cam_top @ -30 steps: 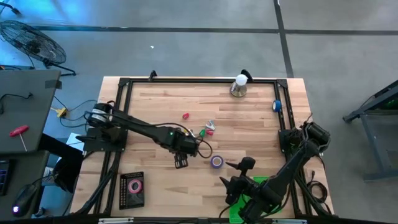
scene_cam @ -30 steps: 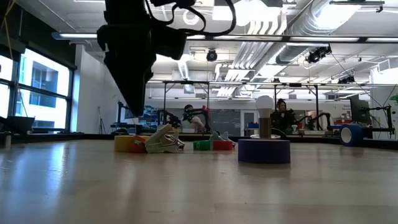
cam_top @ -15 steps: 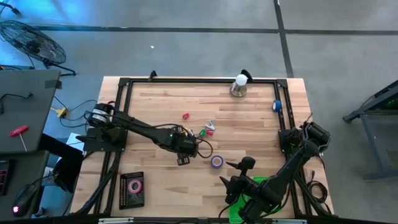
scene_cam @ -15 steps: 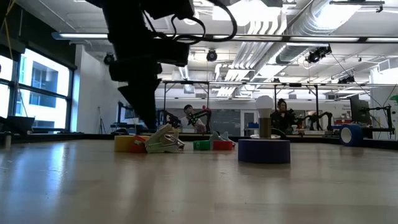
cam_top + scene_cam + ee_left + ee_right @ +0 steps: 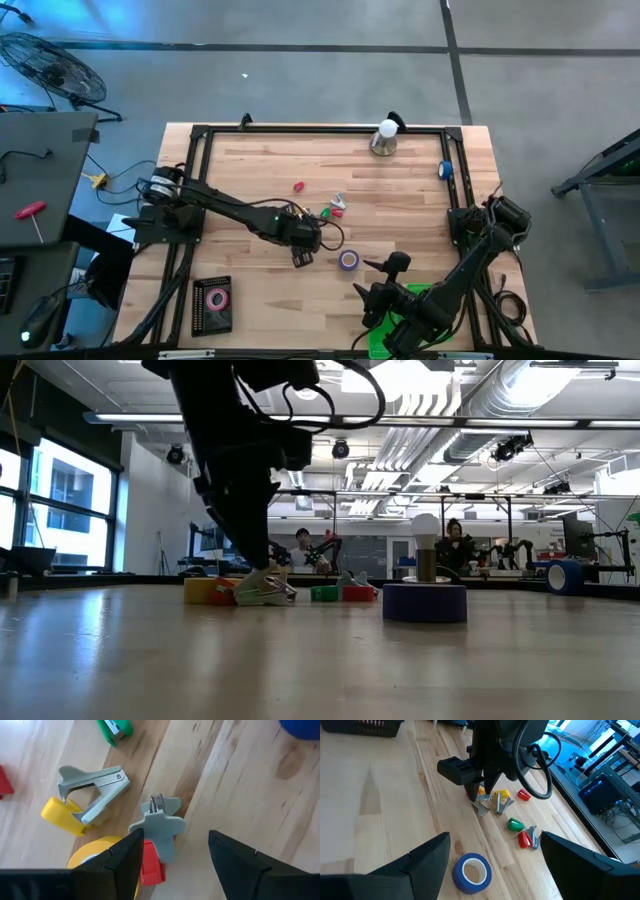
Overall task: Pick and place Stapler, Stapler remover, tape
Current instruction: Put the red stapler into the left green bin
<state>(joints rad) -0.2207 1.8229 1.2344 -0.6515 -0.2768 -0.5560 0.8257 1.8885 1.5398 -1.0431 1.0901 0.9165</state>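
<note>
My left gripper (image 5: 175, 847) is open and points down over a cluster on the table's middle. A grey staple remover with a red grip (image 5: 159, 827) lies flat between its fingers, close to one of them. Next to it lie a yellow-gripped staple remover (image 5: 87, 800), a yellow tape roll (image 5: 95, 856) and a small green stapler (image 5: 115, 727). A purple-blue tape roll (image 5: 348, 260) lies flat nearer the front. My right gripper (image 5: 376, 280) waits open near the front edge, beside that roll (image 5: 472, 872). A pink tape roll (image 5: 216, 298) lies in a black basket. My left gripper comes from above, slanting down, with one fingertip (image 5: 131, 851) overlapping the red-grip end (image 5: 150, 865) of the grey staple remover. I cannot tell whether it touches. The remover lies flat on the table.
A light bulb on a base (image 5: 384, 136) stands at the far edge, and a blue roll (image 5: 445, 170) lies at the far right. Another red-gripped remover (image 5: 527, 839) and a small red piece (image 5: 298, 186) lie near the cluster. A green thing (image 5: 412, 298) sits under my right arm.
My left gripper has come down toward the grey staple remover, shifting a little toward the table's right edge. It has tipped to slant more and rolled about its own line. Its fingers stay equally far apart. Nothing on the table has moved.
</note>
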